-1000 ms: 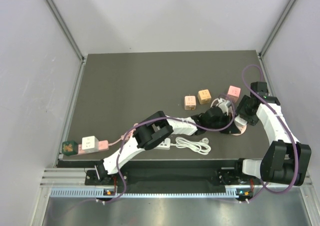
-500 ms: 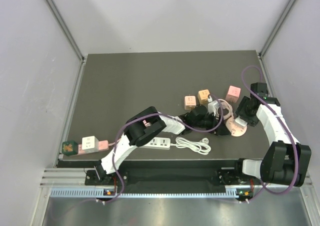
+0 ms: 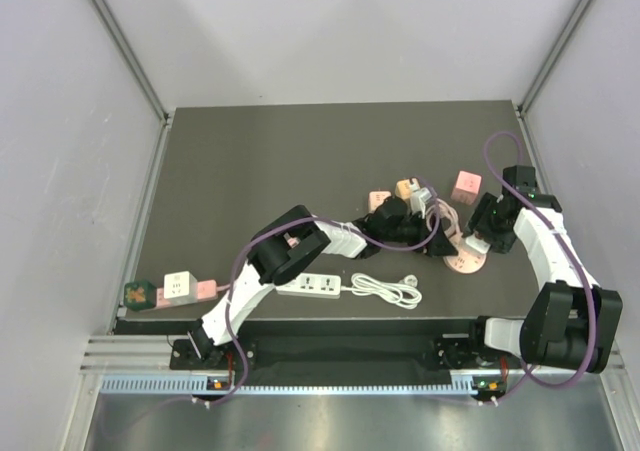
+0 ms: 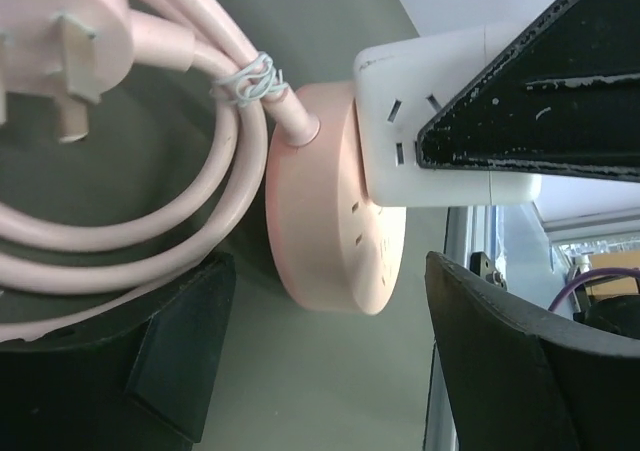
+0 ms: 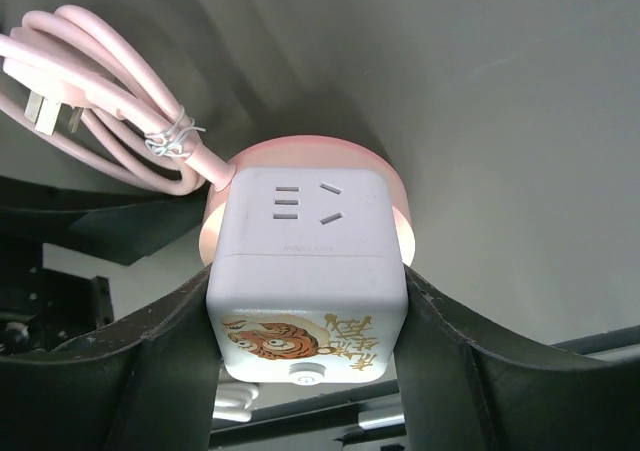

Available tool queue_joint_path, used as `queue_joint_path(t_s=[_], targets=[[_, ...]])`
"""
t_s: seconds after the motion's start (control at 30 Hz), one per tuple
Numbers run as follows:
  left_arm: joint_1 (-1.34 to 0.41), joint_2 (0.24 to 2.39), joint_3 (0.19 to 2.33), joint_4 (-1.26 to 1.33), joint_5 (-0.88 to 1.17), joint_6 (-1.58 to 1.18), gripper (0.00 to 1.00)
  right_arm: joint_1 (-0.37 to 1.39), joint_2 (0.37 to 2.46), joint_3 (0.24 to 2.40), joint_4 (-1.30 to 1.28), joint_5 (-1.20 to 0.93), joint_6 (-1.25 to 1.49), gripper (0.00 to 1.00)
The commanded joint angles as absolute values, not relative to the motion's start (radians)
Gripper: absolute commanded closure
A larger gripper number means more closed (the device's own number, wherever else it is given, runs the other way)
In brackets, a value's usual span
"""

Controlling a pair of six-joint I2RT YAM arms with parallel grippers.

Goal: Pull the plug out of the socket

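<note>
White arm links, black joints, purple cables.

White cube plug: gold characters on front face, too blurred to read.

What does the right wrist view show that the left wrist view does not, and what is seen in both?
Only the right wrist view: the tiger picture on the white cube, gripped by the right fingers. Only the left wrist view: the slots in the face of the pink round socket. Both: the cube on the socket, and the tied pink cord.
</note>
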State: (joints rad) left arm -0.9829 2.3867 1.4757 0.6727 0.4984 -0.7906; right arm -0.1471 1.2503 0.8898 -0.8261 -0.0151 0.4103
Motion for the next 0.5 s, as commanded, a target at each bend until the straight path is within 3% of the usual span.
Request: queue_joint_path(t_s=[0.0,0.13,0.23,0.4,0.43,0.47], targets=[[-0.988,2.43,1.512,0.661,0.511,-0.787,0.19,-0.156,1.206,0.89,-0.801,-0.086,0.397,1.0],[-0.988,2.453,1.522,0.699,0.535,-0.822,0.21,-0.161,1.204,0.884,-0.793,-0.115,0.4,1.0],[-0.989,2.467,1.522,0.715,0.543,-0.842,0.34,-0.161,1.204,0.867,-0.779,-0.143,0.407,1.0],[-0.989,2.477,1.54,0.649,0.517,-0.842,0.66,-0.161,1.187,0.85,-0.779,-0.143,0.402,1.0],[-0.988,2.48,1.552,0.635,0.505,-0.844,0.82,-0.161,1.181,0.851,-0.781,-0.129,0.399,1.0],[-0.988,2.482,1.56,0.6,0.497,-0.847,0.91,-0.161,1.172,0.851,-0.787,-0.121,0.397,1.0]])
